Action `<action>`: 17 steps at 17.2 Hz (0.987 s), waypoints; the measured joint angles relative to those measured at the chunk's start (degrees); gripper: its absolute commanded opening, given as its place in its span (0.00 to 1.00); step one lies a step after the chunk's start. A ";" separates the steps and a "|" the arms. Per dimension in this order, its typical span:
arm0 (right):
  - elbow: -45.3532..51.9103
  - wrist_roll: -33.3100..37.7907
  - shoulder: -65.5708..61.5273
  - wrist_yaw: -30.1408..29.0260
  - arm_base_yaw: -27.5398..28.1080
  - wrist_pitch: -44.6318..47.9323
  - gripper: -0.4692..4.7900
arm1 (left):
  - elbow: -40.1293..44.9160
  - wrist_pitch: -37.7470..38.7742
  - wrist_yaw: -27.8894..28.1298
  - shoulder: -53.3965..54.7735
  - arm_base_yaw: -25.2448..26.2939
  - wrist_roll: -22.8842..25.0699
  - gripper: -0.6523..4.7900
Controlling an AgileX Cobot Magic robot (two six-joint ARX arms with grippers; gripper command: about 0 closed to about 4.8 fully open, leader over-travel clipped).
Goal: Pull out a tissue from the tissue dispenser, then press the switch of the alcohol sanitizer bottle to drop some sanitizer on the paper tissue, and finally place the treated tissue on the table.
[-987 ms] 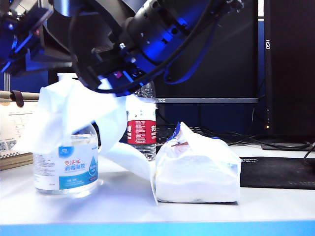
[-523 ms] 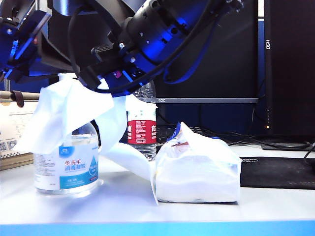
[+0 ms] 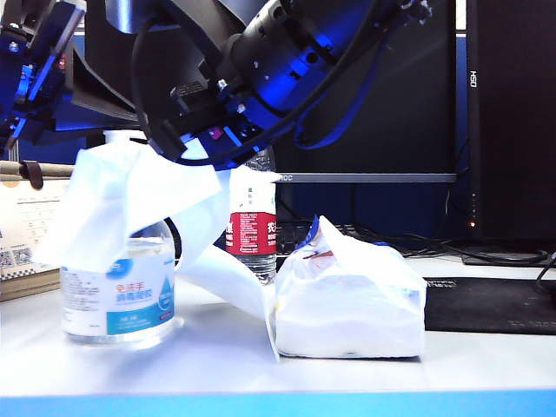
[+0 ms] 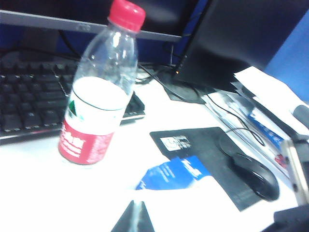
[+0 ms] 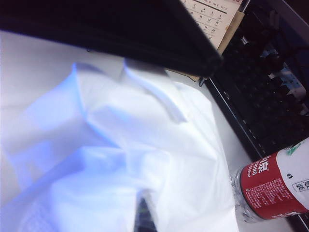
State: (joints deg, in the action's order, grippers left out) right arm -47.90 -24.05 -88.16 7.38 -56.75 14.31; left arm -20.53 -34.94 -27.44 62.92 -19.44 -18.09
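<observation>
White, thin, crumpled paper tissue (image 3: 130, 195): draped over the squat clear alcohol sanitizer bottle (image 3: 117, 291), hiding most of its white pump switch (image 3: 117, 135); one tail trails toward the soft white plastic tissue dispenser (image 3: 347, 300) on the bench (image 3: 217, 365).

Right fingers (image 3: 201, 146): closed on the tissue's upper fold, above the bottle.

Left fingers (image 3: 35, 65): closed, empty, high beside the bottle.

Handling note: you should bring the left fingers squarely over the pump head and press straight down, keeping the tissue under the nozzle. Red-capped water bottle (image 4: 99, 92) stands behind; avoid it.
</observation>
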 measured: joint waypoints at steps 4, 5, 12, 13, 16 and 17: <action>0.00 0.09 0.00 0.00 0.00 0.57 0.08 | -0.02 1.18 -2.75 0.00 -0.02 -1.70 0.11; 0.00 0.11 0.00 0.00 0.00 1.03 0.08 | 0.00 2.01 -2.78 -0.04 -0.02 -1.73 0.11; 0.00 0.24 0.00 0.17 0.00 1.68 0.08 | -0.33 3.98 -2.40 -0.66 -0.04 1.16 0.11; 0.00 0.33 0.00 0.17 0.11 1.53 0.08 | -0.31 4.00 -2.36 -0.94 -0.04 1.31 0.11; 0.02 1.09 -0.70 0.22 1.03 0.63 0.08 | 0.13 6.19 -2.40 -4.07 -0.04 1.14 0.11; 0.02 1.07 -1.09 0.35 1.33 0.63 0.08 | 0.13 6.86 -4.04 -5.90 -0.04 -0.13 0.11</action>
State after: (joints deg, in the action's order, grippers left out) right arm -47.88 -22.98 -89.25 7.73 -55.42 14.94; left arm -20.40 -28.08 -31.48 57.01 -19.49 -18.22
